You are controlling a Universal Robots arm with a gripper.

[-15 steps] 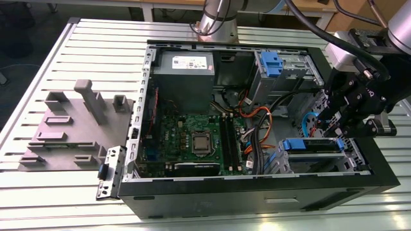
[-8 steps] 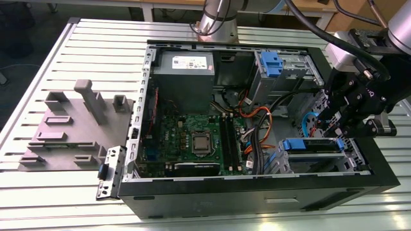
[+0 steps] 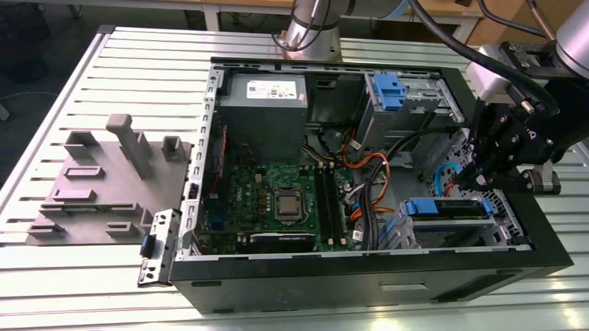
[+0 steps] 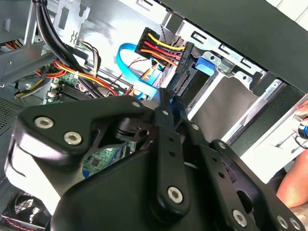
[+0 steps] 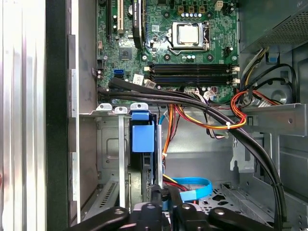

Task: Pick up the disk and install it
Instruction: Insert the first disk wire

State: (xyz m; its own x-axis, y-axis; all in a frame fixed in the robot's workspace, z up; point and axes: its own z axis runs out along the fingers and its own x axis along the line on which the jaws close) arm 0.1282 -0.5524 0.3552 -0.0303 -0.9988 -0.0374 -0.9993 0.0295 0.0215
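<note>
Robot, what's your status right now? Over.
Hand down inside the case, just above the disk. Disk sitting in its bay. Cable bundle close beside.

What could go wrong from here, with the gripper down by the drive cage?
1. The gripper sits close beside the blue data cable and the coloured power wires; any move might snag them.
2. The disk stands in a narrow metal cage; a tilt may jam it against the walls.
</note>
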